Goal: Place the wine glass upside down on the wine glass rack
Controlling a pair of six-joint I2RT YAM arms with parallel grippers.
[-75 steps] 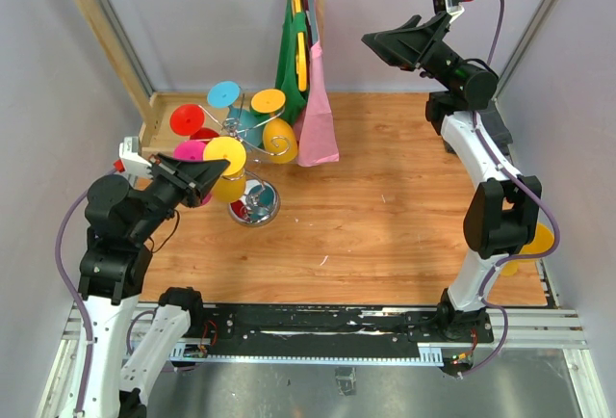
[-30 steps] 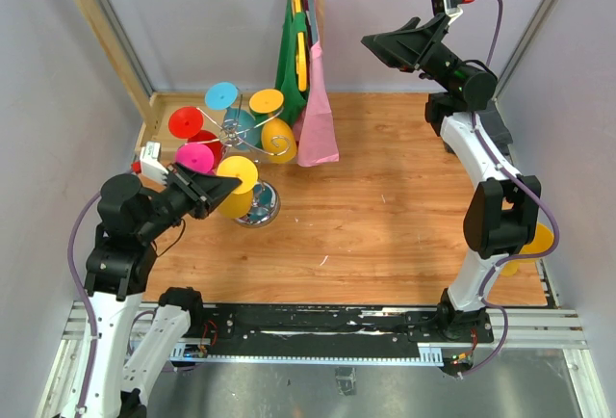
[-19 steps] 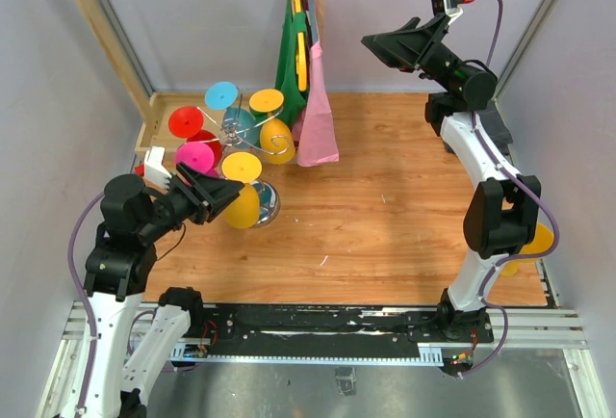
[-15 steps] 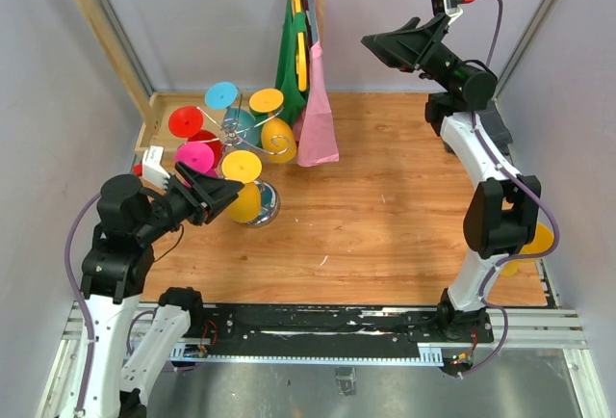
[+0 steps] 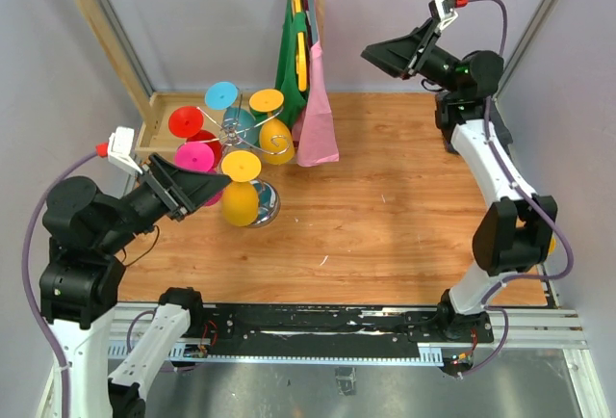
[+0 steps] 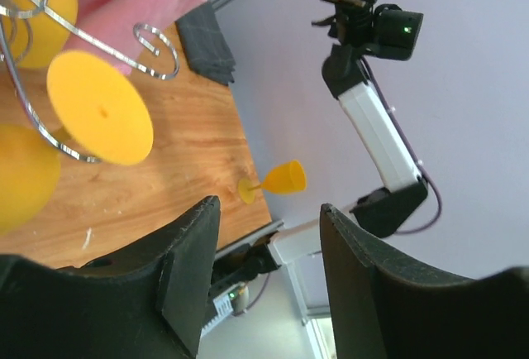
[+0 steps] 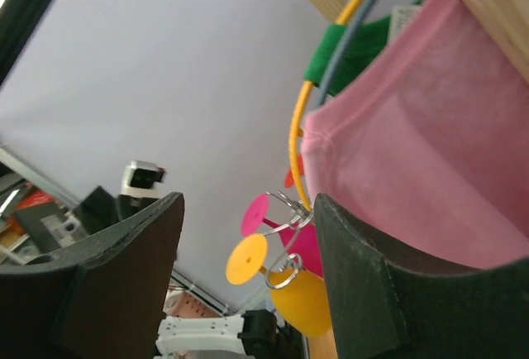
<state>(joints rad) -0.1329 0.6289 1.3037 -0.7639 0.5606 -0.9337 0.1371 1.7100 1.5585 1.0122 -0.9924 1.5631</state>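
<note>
Yellow plastic wine glass (image 5: pixel 239 203): hanging foot-up, stem vertical, on chrome wire wine glass rack (image 5: pixel 266 204), just beyond the nearer left gripper (image 5: pixel 219 181), fingers spread and empty; right gripper (image 5: pixel 370 51) likewise gaping, well apart.

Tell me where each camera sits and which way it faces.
Top external: fixed above and behind the bases, looking down at the wooden table; both arms show, and the shiny chrome wire wine glass rack.
Left wrist: on the left arm, facing across the table toward the right arm; its open left end effector frames the bottom.
Right wrist: on the right arm, facing the pink hanging cloth; its open right end effector shows below.
Shared: both wrist views catch the rack's chrome hooks.
</note>
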